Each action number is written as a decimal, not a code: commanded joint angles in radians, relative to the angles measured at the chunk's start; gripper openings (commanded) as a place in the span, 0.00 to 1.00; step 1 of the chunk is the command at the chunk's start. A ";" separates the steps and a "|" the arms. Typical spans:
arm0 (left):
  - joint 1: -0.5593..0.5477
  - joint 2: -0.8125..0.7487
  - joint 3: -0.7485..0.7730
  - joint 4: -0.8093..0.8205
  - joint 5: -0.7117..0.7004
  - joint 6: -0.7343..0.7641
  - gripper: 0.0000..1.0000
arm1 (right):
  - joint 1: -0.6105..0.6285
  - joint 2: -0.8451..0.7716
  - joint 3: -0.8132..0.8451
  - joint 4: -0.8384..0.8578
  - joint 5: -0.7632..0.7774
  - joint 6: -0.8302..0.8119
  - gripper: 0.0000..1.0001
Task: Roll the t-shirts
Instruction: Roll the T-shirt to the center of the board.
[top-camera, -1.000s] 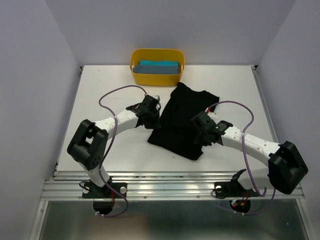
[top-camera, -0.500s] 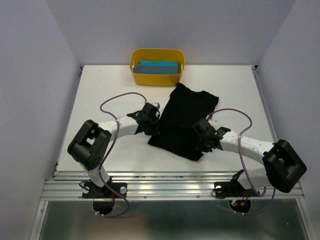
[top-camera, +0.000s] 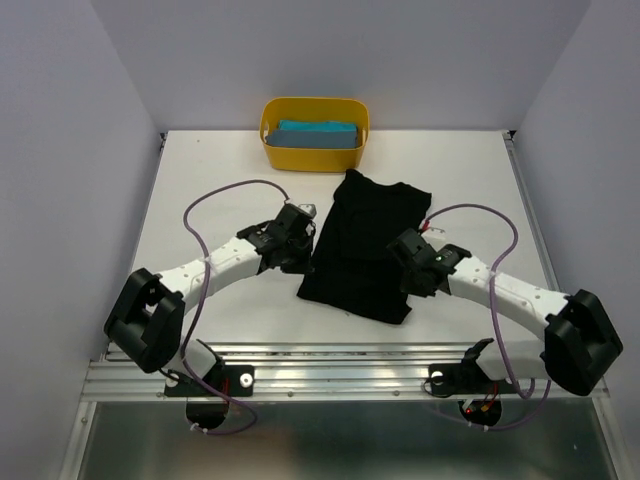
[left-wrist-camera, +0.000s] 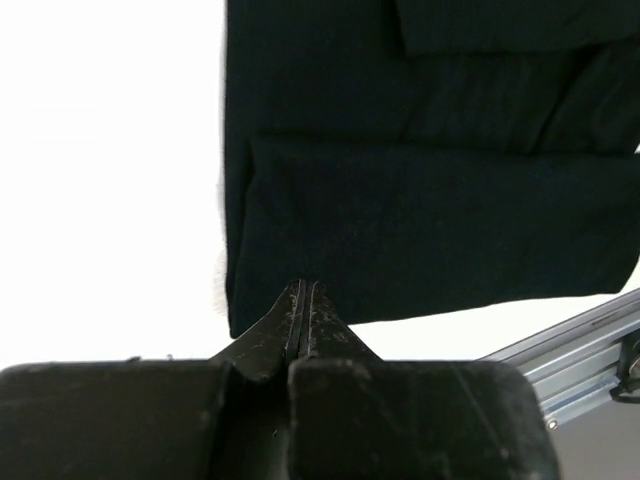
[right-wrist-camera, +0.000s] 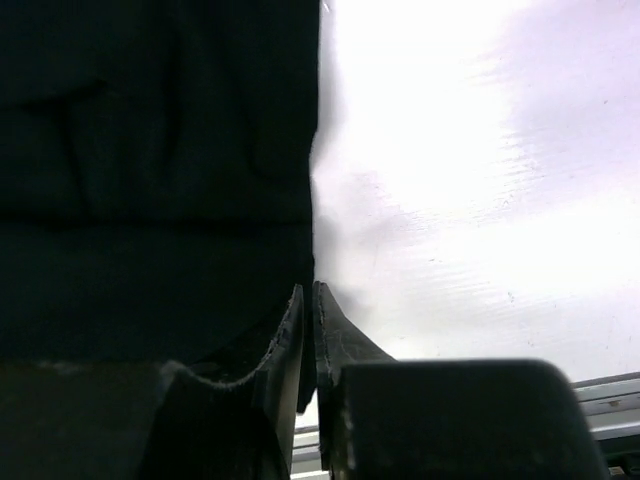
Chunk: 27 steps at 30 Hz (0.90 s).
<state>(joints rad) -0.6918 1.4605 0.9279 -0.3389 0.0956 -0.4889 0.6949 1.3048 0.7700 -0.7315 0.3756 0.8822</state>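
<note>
The black t-shirt (top-camera: 365, 240) is lying folded into a long panel on the white table (top-camera: 200, 180), running from near the yellow plastic tub (top-camera: 315, 158) down toward the table's near edge, slightly askew. The two arms are flanking its near half.

The left tool (left-wrist-camera: 302, 292) is sitting fully closed, fingers pressed together, with its tips hovering above the cloth close to a corner. Whether any cloth is caught between them is not showing. In the left wrist view the shirt's layers are stepping back in folded bands.

The right tool (right-wrist-camera: 308, 295) is standing narrowed to a thin slit, hovering above the shirt's right edge, which is running straight beneath it.

The teal-blue t-shirt (top-camera: 318, 134) is resting folded inside the tub at the table's far edge, well apart from both tools.
</note>
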 joint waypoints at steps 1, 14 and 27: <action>0.015 -0.058 0.029 -0.074 -0.068 -0.002 0.09 | -0.001 -0.123 0.065 -0.108 0.066 0.009 0.18; 0.106 -0.158 -0.204 0.124 0.022 -0.111 0.76 | -0.001 -0.423 -0.322 0.225 -0.300 0.334 0.73; 0.106 -0.101 -0.316 0.227 0.058 -0.162 0.54 | -0.001 -0.368 -0.399 0.284 -0.313 0.365 0.61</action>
<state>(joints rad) -0.5873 1.3533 0.6201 -0.1543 0.1417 -0.6369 0.6949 0.9337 0.3920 -0.4870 0.0578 1.2121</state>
